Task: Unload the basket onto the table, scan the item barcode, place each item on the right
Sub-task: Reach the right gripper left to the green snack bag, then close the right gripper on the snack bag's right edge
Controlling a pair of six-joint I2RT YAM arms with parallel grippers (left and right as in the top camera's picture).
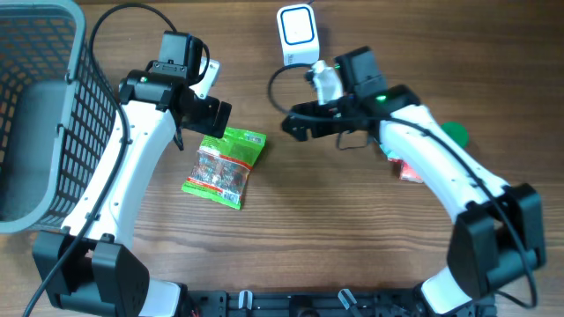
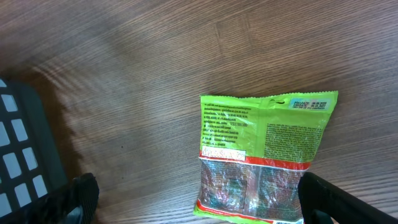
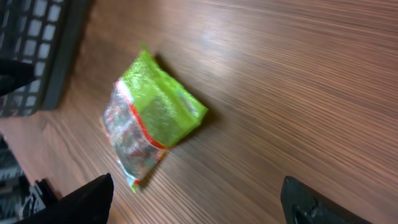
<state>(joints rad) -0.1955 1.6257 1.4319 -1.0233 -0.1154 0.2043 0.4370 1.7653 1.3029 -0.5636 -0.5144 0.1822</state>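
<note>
Overhead view: shows a green snack packet (image 1: 224,167) lying flat on the wooden table (image 1: 352,246), a little toward 9 o'clock from centre. Places its long axis roughly between 1 and 7 o'clock, green header end toward 1 o'clock, clear end toward 7 o'clock. Finds the left gripper (image 1: 210,119) just off the header edge, at about 11 o'clock from the packet, jaws spread wide and holding nothing; cannot tell whether touching. Finds the right gripper (image 1: 293,125) at about 2 o'clock from the packet, apart from it, likewise spread wide and empty. Sets a white handheld scanner (image 1: 297,31) at the 12 o'clock edge, a grey mesh basket (image 1: 88,123) at 9 o'clock, and a green item (image 1: 456,132) and a red item (image 1: 411,170) partly hidden beneath the right arm near 3 o'clock. From the left wrist, shows the packet printed side up, header at 12 o'clock, between two dark fingertips (image 2: 81,199). From the right wrist, shows the packet blurred, resting on the wood ahead of the parted fingers.
</note>
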